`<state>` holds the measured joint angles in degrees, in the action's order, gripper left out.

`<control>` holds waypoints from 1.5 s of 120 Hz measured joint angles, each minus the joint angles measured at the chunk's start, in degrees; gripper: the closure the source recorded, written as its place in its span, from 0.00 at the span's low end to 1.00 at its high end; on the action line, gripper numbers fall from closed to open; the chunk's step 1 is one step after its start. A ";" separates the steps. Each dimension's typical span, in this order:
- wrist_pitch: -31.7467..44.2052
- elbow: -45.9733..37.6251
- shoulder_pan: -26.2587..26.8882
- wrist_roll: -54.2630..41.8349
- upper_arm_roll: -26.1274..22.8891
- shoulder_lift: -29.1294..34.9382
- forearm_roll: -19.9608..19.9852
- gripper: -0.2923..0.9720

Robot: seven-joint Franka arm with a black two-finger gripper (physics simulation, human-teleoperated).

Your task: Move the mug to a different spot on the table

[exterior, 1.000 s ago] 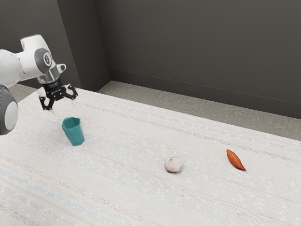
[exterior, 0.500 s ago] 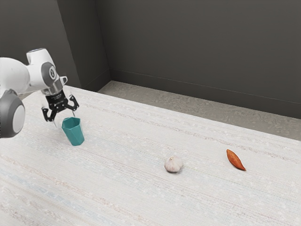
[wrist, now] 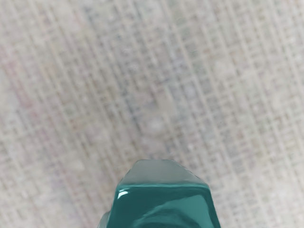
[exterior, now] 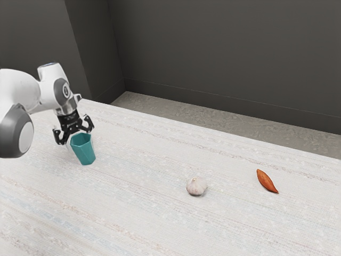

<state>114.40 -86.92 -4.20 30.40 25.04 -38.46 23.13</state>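
Down and toward the exterior view's right goes the claw point(exterior: 74, 135) over the last second: from hanging just above and beside the mug point(exterior: 83, 150) it now sits right at the rim. Mug itself has not shifted; same spot near the exterior view's left, on the pale woven-looking table point(exterior: 160, 213). Claw fingers are spread wide, one tip on each side of the mug's top, nothing held. Tips look level with the rim or just over it; contact cannot be told from this angle. Mug is teal, faceted, narrower at the base, standing upright, mouth up. Wrist view: the mug point(wrist: 164, 202) sits close under the hand as a glossy teal block, bare table point(wrist: 142, 71) cloth beyond it, which fits a hand lined up nearly over it. Further toward the exterior view's right, well apart from the mug, lies a pale garlic-like bulb point(exterior: 196, 186); further right again, a slim orange-brown pointed thing point(exterior: 267, 181). Neither lies near the claw. Progress, as a judgement: approach nearly finished, grasp not yet made, mug not yet lifted or carried. Left to do: lower a little more, close on the wall or rim, lift, carry to an open patch, set down, let go. Plenty of open table between the mug and the bulb.
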 joint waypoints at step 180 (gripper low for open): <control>-0.84 0.44 0.45 2.17 0.43 1.14 -0.76 0.64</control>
<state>113.56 -86.48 -3.75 32.57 25.47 -37.32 22.37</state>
